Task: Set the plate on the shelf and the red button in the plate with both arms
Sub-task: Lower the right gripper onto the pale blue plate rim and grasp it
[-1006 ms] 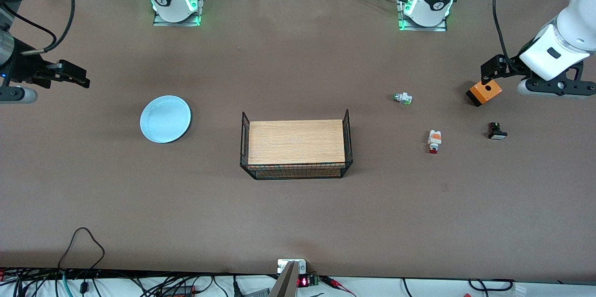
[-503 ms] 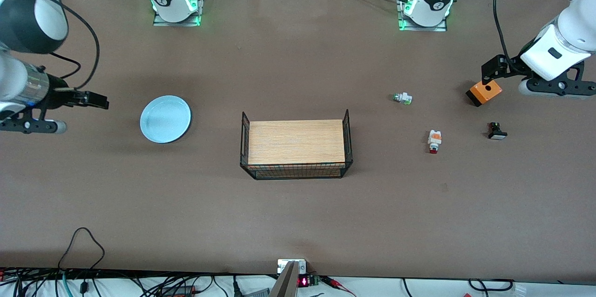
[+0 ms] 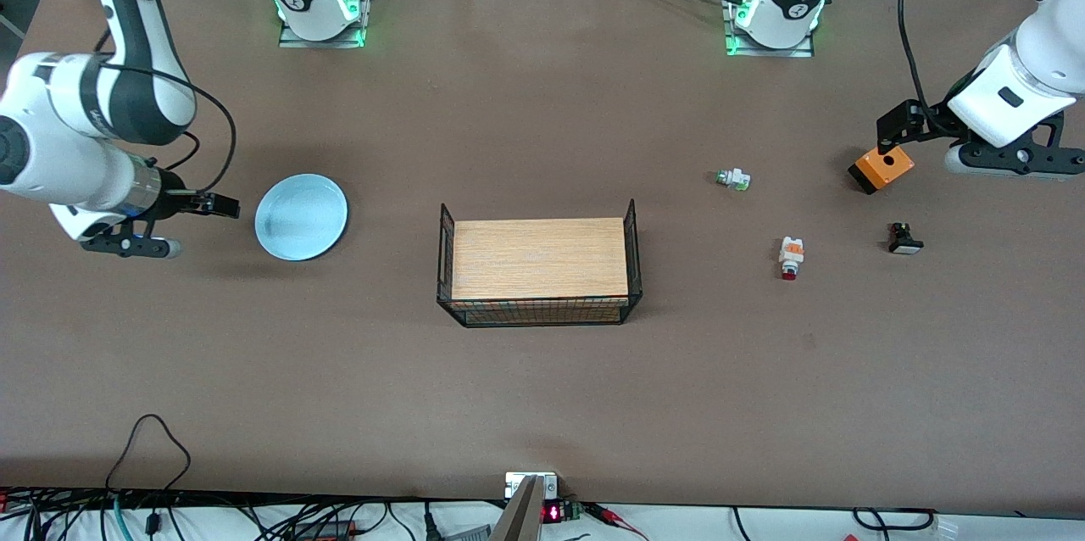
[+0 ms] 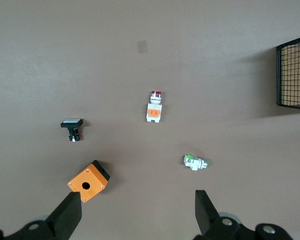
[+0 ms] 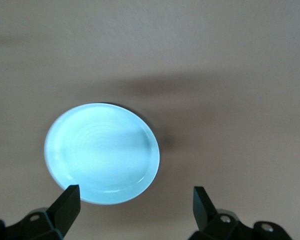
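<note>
plate point(image 3: 301, 216) pickup looks like the current step, right gripper point(image 3: 222, 205) spread open just beside its 9 o'clock rim and needing to drop onto it, while left gripper point(image 3: 900, 122) waits open over the orange box point(image 3: 881, 168), red button point(image 3: 790, 257) at the box's 8 o'clock.
</note>
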Motion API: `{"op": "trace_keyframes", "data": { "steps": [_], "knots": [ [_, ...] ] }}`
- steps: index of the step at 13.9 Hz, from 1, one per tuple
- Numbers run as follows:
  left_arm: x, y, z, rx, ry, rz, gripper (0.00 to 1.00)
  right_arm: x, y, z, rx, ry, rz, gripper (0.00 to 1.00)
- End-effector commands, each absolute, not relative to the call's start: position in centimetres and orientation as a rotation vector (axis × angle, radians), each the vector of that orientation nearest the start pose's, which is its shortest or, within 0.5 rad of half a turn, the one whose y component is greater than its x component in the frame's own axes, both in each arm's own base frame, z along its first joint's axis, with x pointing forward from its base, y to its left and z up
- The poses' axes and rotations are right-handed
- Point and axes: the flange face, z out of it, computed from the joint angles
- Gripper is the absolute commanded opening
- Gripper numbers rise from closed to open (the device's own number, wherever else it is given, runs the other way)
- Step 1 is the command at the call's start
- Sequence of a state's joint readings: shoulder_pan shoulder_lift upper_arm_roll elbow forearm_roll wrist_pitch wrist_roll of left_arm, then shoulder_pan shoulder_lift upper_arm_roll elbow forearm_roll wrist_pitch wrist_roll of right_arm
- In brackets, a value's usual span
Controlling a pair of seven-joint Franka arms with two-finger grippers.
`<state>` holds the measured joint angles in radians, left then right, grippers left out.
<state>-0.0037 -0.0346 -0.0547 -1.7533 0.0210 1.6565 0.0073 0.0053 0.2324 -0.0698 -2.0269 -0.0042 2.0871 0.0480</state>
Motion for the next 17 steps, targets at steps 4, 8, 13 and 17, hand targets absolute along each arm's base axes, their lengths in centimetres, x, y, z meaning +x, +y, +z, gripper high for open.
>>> {"op": "trace_keyframes", "data": {
  "steps": [4,8,13,17],
  "knots": [
    [54.6,-2.9,57.1,-3.12,0.105,0.105,1.0,52.5,-5.4,24.0,-3.149,0.163,0.253,1.0],
    [54.6,-2.9,57.1,-3.12,0.105,0.105,1.0,52.1,-5.2,20.2,-3.143,0.154,0.347,0.96],
    [54.6,-3.0,57.1,-3.12,0.107,0.105,1.0,51.4,-5.0,17.0,-3.133,0.169,0.414,0.53],
    [54.6,-3.0,57.1,-3.12,0.107,0.105,1.0,51.5,-4.4,17.1,-3.124,0.125,0.467,0.0]
  ]
}}
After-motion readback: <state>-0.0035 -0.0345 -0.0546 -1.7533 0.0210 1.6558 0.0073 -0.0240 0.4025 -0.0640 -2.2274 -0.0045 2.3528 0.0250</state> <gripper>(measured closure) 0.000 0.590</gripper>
